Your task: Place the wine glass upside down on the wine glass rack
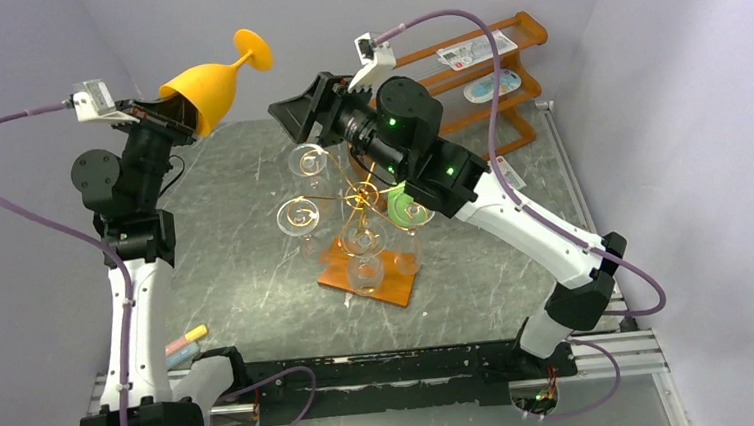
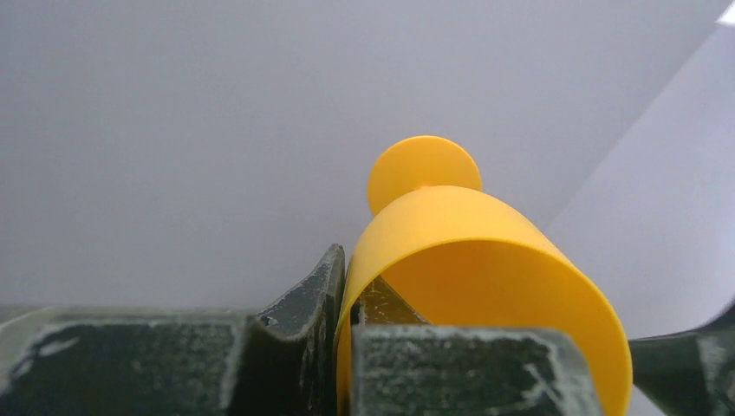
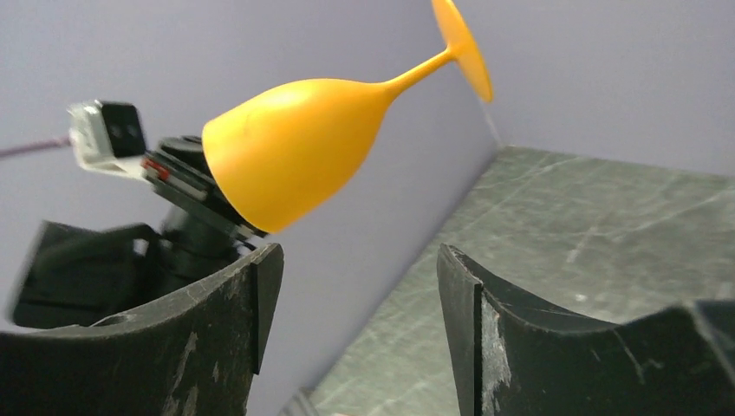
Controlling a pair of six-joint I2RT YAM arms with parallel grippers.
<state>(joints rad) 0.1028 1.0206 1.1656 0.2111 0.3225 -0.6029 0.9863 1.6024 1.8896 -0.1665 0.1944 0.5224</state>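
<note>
The wine glass (image 1: 206,90) is opaque yellow-orange and is held high at the back left, tilted, with its foot up and to the right. My left gripper (image 1: 180,111) is shut on its rim, one finger inside the bowl and one outside, as the left wrist view shows (image 2: 351,260) on the glass (image 2: 468,251). The wine glass rack (image 1: 357,196), a gold wire tree on an orange-brown base (image 1: 388,284), stands mid-table with several clear glasses hanging on it. Above the rack my right gripper (image 1: 291,117) is open and empty (image 3: 355,260), facing the glass (image 3: 295,147) without touching it.
A brown wooden three-tier shelf (image 1: 516,38) with small items stands at the back right against the wall. A green glass (image 1: 410,211) shows under the right arm by the rack. A few coloured sticks (image 1: 187,342) lie near the left arm's base.
</note>
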